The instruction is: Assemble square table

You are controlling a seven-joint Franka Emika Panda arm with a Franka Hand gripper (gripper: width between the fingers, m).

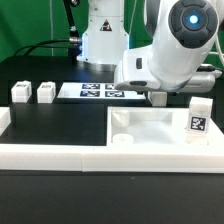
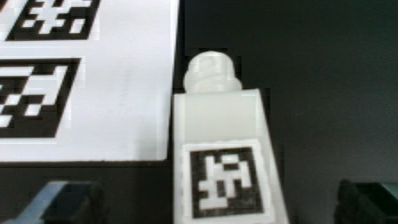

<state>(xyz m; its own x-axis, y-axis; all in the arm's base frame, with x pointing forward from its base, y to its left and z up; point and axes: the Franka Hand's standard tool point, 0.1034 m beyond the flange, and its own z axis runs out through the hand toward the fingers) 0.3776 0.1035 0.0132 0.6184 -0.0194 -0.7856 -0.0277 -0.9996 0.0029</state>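
The white square table slab (image 1: pixel 150 128) lies at the front on the exterior view's right, against the low border wall (image 1: pixel 55 152). One tagged leg (image 1: pixel 198 118) stands at its right corner. Two more legs (image 1: pixel 21 93) (image 1: pixel 46 92) lie flat at the left. My gripper (image 1: pixel 157 97) hangs just behind the slab. In the wrist view a fourth leg (image 2: pixel 221 140) lies flat on the black table, tag up, with its threaded tip (image 2: pixel 212 70) pointing away. My gripper (image 2: pixel 214 205) is open. Its fingers (image 2: pixel 54 200) stand on either side of this leg, apart from it.
The marker board (image 1: pixel 100 91) lies flat behind the slab; its end also shows in the wrist view (image 2: pixel 80 80), right beside the lying leg. The robot's base (image 1: pixel 100 40) stands at the back.
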